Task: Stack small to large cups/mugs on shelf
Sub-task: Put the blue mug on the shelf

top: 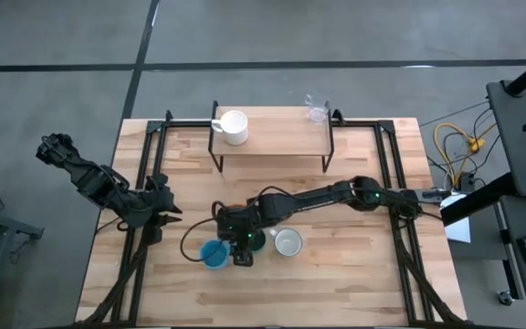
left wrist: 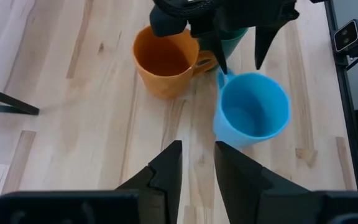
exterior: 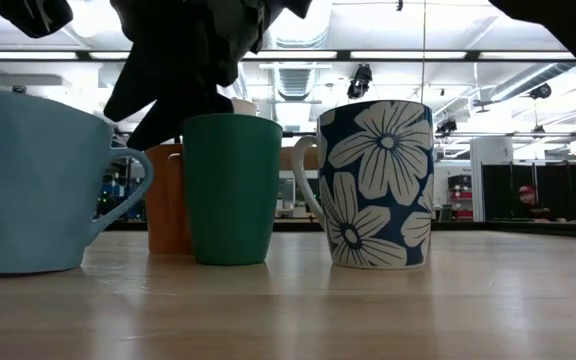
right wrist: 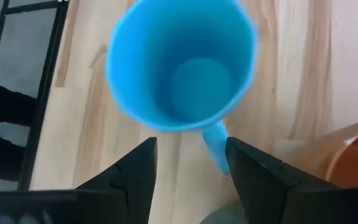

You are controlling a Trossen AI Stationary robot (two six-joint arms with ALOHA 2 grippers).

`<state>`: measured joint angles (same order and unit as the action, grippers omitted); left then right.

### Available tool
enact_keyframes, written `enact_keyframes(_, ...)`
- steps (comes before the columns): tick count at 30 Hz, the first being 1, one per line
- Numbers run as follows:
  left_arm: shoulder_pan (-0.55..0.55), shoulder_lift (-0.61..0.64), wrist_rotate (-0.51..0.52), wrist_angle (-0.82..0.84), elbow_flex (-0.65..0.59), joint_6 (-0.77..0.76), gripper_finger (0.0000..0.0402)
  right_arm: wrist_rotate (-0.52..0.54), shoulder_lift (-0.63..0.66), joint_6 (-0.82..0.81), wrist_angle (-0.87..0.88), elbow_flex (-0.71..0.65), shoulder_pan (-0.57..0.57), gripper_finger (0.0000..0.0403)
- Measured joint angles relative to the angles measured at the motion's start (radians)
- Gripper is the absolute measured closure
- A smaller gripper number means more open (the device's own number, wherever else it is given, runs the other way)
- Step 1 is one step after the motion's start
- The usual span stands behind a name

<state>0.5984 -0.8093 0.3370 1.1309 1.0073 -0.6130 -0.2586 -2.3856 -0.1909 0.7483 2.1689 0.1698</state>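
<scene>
The pale butcher-block surface [top: 354, 274] sits on a grey concrete floor, and the low light-wood shelf on thin black legs [top: 277, 139] stands at twelve o'clock with a white mug [top: 234, 127] and a clear glass [top: 316, 111] already on it, at opposite ends, which I read as the two extremes of the size row being left open between. The rest wait in a cluster near six o'clock. My right gripper [right wrist: 188, 163] hangs over the light blue mug [right wrist: 180, 65], jaws released and straddling its handle, holding nothing; I judge that the handle is the intended grip point. My left gripper [left wrist: 197, 163] waits off at nine o'clock, fingers nearly together and empty, aimed at the same cluster. The overhead view gives me the layout but hides the orange mug [left wrist: 165, 60] under the right arm; the left wrist view shows it just beside the blue one. Only the low view reveals that the white-rimmed mug at the cluster's three o'clock [top: 288, 242] carries a navy flower pattern, with the dark green cup [exterior: 231, 187] next to it.
</scene>
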Motion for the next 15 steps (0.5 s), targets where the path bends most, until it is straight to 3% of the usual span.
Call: enact_keyframes(15, -0.001, -0.002, -0.012, 0.000, 0.000, -0.001, 0.0322, -0.002, 0.000, 0.025, -0.004, 0.000, -0.006, 0.0216)
